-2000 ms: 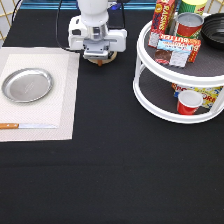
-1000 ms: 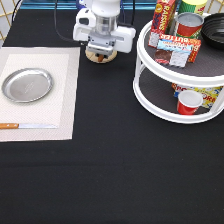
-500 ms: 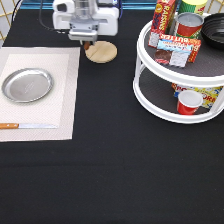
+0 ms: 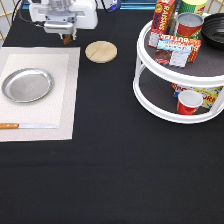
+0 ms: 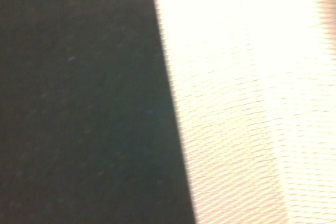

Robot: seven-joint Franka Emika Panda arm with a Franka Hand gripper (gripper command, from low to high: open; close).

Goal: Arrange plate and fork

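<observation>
The silver plate (image 4: 27, 85) lies on the white placemat (image 4: 66, 107) at the exterior view's left. My gripper (image 4: 66, 35) hangs at the exterior view's top left, just above the placemat's far edge. A short brown piece, the fork's wooden handle (image 4: 66, 39), sticks out below the gripper, which is shut on it; its tines are hidden. The wrist view shows only the placemat's edge (image 5: 247, 125) against the black tablecloth (image 5: 82, 110).
A wooden-handled knife (image 4: 25, 126) lies on the placemat below the plate. A round tan wooden disc (image 4: 101, 51) sits right of the gripper. A white two-tier rack (image 4: 150, 97) with cans, boxes and a red cup (image 4: 189, 101) fills the right.
My gripper has moved from over the wooden disc toward the exterior view's top left, carrying the brown-handled fork. The disc now lies uncovered. Plate and knife have not moved.
</observation>
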